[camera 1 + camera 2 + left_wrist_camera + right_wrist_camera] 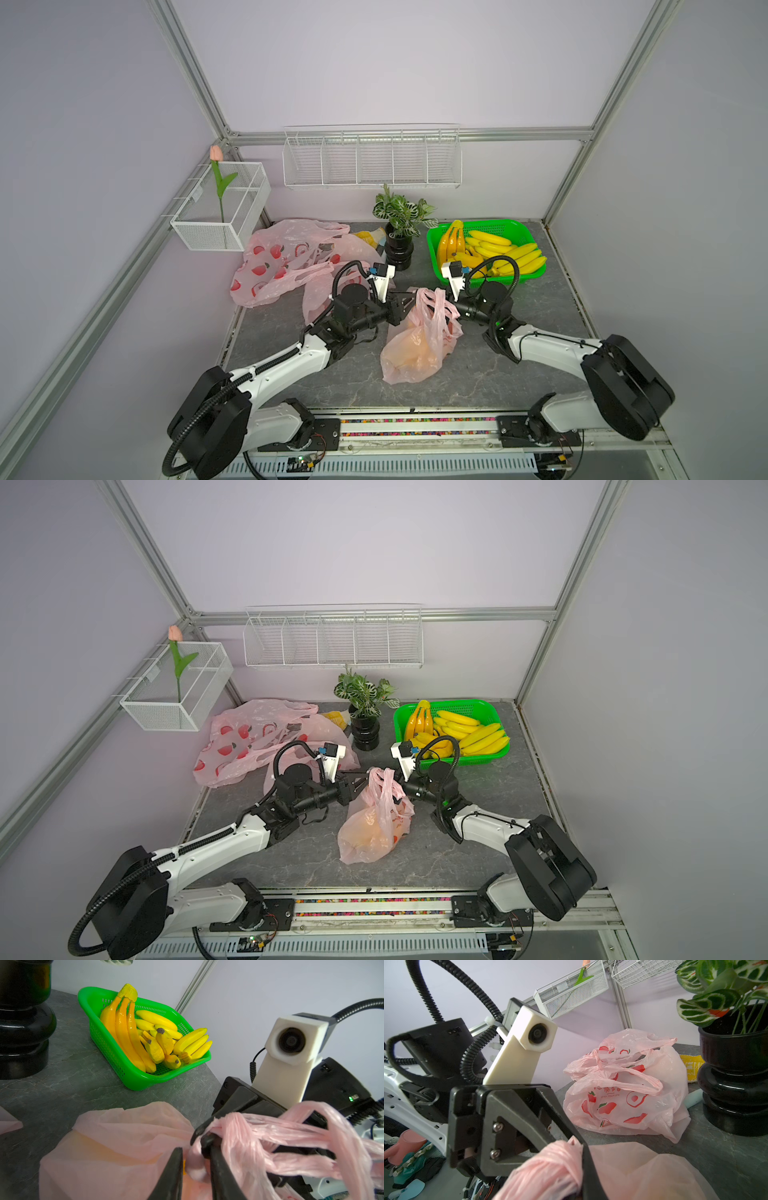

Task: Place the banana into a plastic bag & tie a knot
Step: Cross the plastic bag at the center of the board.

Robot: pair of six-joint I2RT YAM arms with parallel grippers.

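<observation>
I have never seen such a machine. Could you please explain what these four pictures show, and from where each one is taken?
These are two robot arms at a table, each ending in a two-fingered gripper. Two pictures look down from above, side by side; the two others come from small cameras on the arms' wrists. On the table: a green basket of bananas, a potted plant, a heap of printed pink bags. In the middle lies a pink plastic bag with a yellowish shape inside. The right gripper pinches its twisted handles, and the left gripper is closing on them.
</observation>
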